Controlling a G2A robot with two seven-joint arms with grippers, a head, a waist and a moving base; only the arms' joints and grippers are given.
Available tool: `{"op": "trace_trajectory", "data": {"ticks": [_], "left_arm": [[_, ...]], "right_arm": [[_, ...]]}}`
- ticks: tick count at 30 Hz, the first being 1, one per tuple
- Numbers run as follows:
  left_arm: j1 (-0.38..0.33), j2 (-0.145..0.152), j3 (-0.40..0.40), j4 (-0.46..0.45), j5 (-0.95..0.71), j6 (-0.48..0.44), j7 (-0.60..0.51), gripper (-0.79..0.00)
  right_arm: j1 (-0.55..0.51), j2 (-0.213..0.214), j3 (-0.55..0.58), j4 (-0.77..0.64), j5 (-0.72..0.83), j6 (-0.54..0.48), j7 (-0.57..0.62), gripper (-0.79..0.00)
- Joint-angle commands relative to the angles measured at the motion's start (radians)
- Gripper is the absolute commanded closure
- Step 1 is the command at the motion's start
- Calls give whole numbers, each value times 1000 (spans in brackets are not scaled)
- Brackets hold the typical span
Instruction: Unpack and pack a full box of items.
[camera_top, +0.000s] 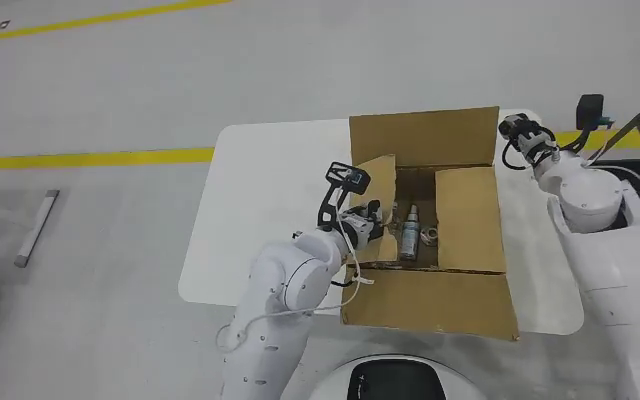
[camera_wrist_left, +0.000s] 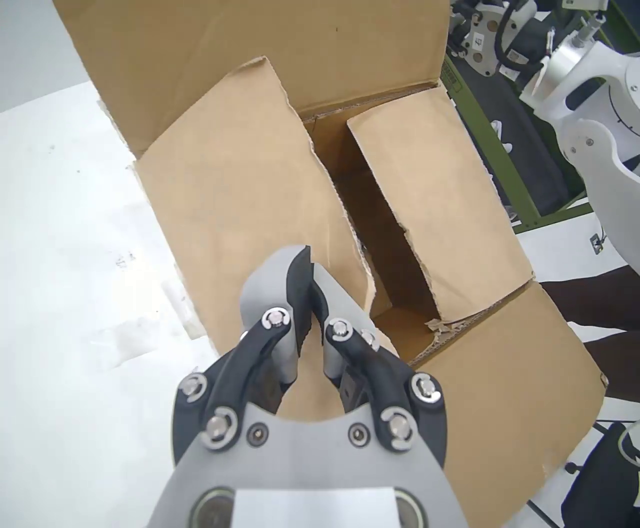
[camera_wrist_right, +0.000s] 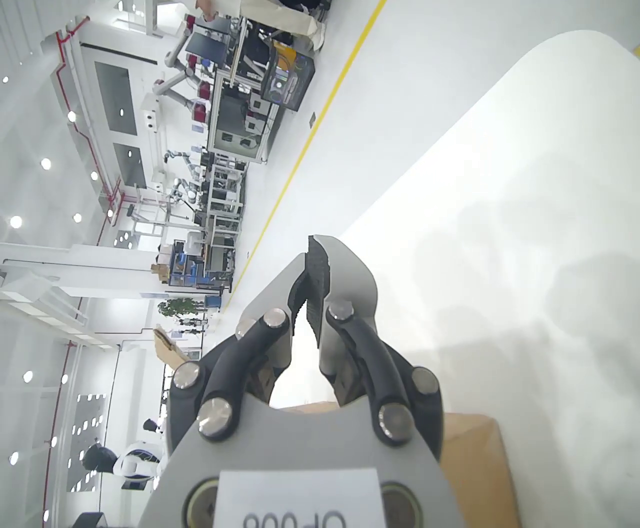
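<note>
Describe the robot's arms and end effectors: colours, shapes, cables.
The left arm and right arm have rounded white shells. The left end effector and right end effector share grey fingers, black ribbed pads, black linkage bars, silver bolts. Black cables loop at the right wrist.

We've got a pale grey floor (camera_top: 150, 80) with a yellow line (camera_top: 100, 158) crossing the left of the top view, and a white rounded table (camera_top: 270, 200) mid-frame. Right wrist view gives us a bright white hall, round ceiling lights (camera_wrist_right: 45, 163) and equipment racks (camera_wrist_right: 235, 125).
</note>
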Motion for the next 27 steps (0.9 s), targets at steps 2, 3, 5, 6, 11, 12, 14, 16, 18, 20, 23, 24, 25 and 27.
{"op": "trace_trajectory", "data": {"ticks": [2,3,5,6,11,12,14,16,18,20,23,24,25,27], "left_arm": [[8,3,7,-1,11,-3,0,0],[11,4,8,-3,11,-4,-1,0],[18,6,11,-9,11,-4,-3,0],[20,7,12,-10,11,-4,-6,0],[19,11,16,-9,13,-8,-13,0],[18,11,16,-6,13,-8,-12,0],[16,12,18,1,8,-8,-9,0],[13,13,17,8,0,-8,6,0],[7,14,17,20,1,-11,18,0],[1,15,17,28,3,-7,25,0],[-2,16,17,33,3,0,26,0],[-1,17,17,34,2,1,24,0],[0,18,16,35,3,1,23,0],[1,19,16,34,4,2,22,0]], "right_arm": [[24,-2,-8,30,12,-10,13,0],[31,-3,-9,38,25,-16,21,0],[42,-4,-13,47,39,-29,42,0],[46,-5,-15,48,46,-39,58,0],[45,-4,-11,45,87,-82,111,0],[42,-4,-9,41,97,-91,121,0],[35,-2,-3,31,113,-110,143,0],[26,0,3,18,117,-123,165,0],[12,3,12,4,126,-140,181,0],[-7,5,19,-11,133,-148,192,0],[-33,9,28,-39,124,-155,203,0],[-41,10,34,-49,129,-155,203,0],[-49,11,39,-60,135,-154,205,0],[-65,14,52,-87,142,-152,207,0]]}}
